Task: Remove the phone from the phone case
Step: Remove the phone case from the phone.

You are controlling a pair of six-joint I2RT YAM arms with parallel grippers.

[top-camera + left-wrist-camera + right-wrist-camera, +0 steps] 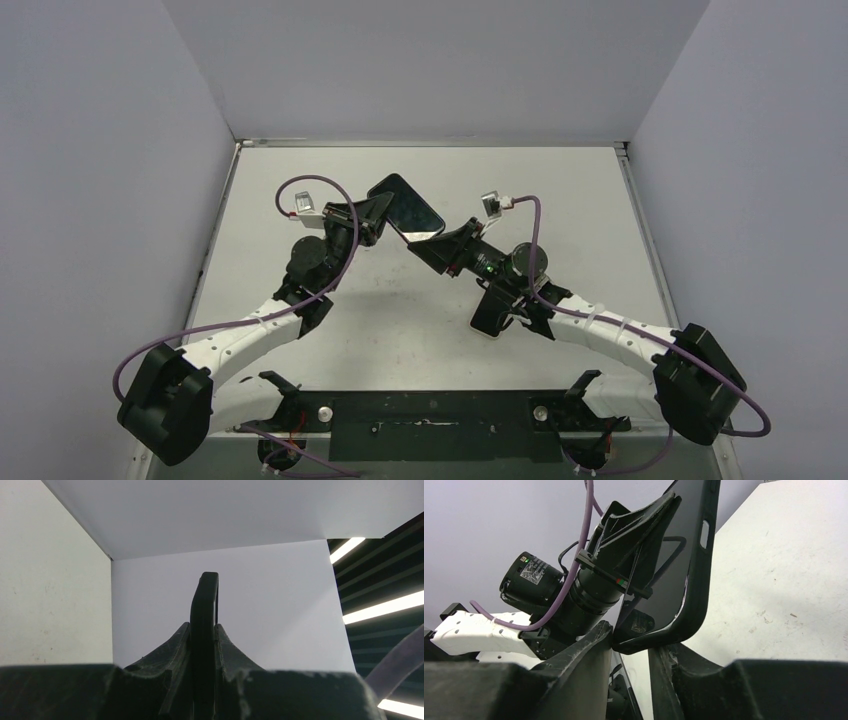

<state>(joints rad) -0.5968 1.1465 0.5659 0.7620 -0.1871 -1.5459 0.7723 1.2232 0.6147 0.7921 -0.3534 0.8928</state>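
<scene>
We clench the phone case (408, 203) in the left tool (378, 222), cannot tell the right tool's (428, 245) hold, and risk the corner between its tips slipping.

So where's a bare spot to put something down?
The widest bare patch of table is far right, between the right arm and the right wall. Another lies near the middle, between the left arm, right arm and black base bar. The far middle is crowded: the left hand and right hand meet at the phone.
</scene>
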